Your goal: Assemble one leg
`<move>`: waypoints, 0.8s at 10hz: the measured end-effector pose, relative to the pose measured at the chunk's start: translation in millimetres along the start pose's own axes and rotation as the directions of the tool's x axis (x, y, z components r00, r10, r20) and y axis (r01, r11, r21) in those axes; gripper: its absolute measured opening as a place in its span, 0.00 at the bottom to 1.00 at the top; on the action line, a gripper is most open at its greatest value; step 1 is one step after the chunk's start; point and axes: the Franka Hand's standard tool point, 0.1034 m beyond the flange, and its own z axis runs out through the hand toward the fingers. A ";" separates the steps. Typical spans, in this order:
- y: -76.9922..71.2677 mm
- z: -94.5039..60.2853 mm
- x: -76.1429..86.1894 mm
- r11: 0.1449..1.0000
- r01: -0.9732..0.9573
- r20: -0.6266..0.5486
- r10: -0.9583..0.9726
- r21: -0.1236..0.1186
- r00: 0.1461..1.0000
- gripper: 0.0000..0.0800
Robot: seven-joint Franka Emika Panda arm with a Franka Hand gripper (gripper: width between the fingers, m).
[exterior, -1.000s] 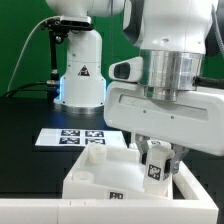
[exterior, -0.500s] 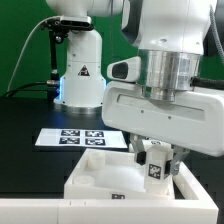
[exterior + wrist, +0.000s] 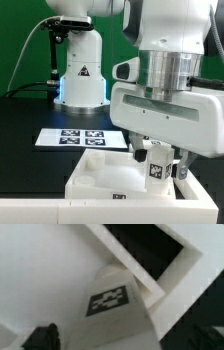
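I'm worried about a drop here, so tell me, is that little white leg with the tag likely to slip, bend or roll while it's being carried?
The leg looks like rigid moulded plastic, so it probably won't bend. Its faces look smooth and glossy, so some slip in the tool is possible. The flat tagged side, clear in the wrist view, suggests it would lie still rather than roll.
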 end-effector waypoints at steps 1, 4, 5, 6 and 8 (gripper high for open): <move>-0.8 0.0 -1.8 0.996 -0.088 0.009 0.088 0.004 0.996 0.81; -3.2 0.2 -7.5 0.971 -0.240 0.031 0.240 0.009 0.970 0.78; -3.2 0.5 -9.7 0.967 -0.253 0.034 0.253 0.006 0.967 0.57; -2.8 0.5 -10.5 0.969 -0.248 0.035 0.247 0.003 0.968 0.49; -2.8 0.5 -10.5 0.969 -0.248 0.035 0.247 0.003 0.968 0.49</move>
